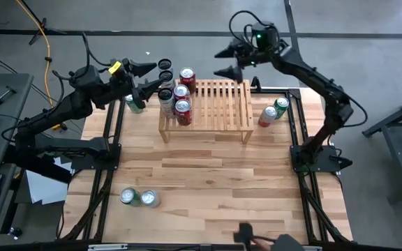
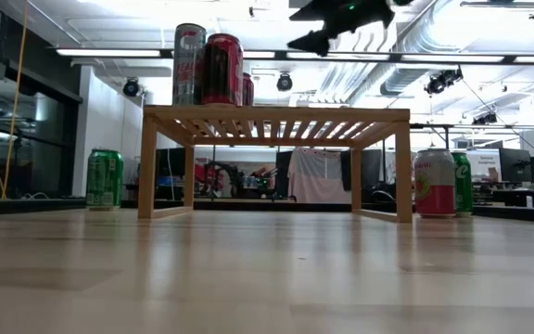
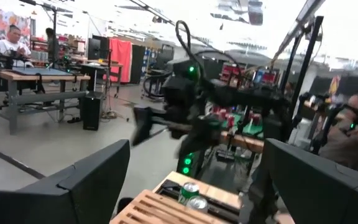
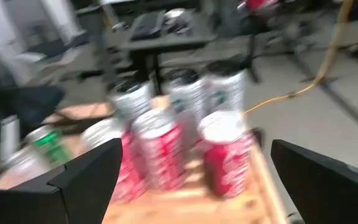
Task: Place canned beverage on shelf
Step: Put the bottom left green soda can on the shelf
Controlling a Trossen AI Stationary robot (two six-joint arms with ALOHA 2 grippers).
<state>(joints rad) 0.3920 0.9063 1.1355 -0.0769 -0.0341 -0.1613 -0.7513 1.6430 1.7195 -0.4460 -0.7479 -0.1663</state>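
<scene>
— When reading from the left, what of the left gripper [image 1: 147, 78]?

— Spread wide, nothing between the fingers. Hanging off the far left corner of the shelf [image 1: 218, 104], just beside the cans grouped there. Probably poised that way for a reach down to the green can [image 1: 134, 103], upright on the table [image 1: 208, 174] just left of the shelf and not yet lifted onto it.

— Anything else down at that side?

— Loose pair of cans [image 1: 138, 198] at the near left of the table, well apart from everything. Likely spare stock, parked out of the way.

— And up on the shelf itself?

— Tight group of cans [image 1: 181, 94] at the left end, red and silver, all upright, touching or nearly so. Seemingly crowded to that end to keep the middle and right slats bare for more.

— Right gripper [image 1: 230, 63]?

— Also fully open and empty. Raised above the far edge of the shelf, over its right half, clear of the wood, with room to swing either way.

— Further right?

— Two more cans [image 1: 273, 111], one pink-red and one green, upright on the table just beside the shelf's right leg. Well placed for the right arm, judging by the short reach.
</scene>
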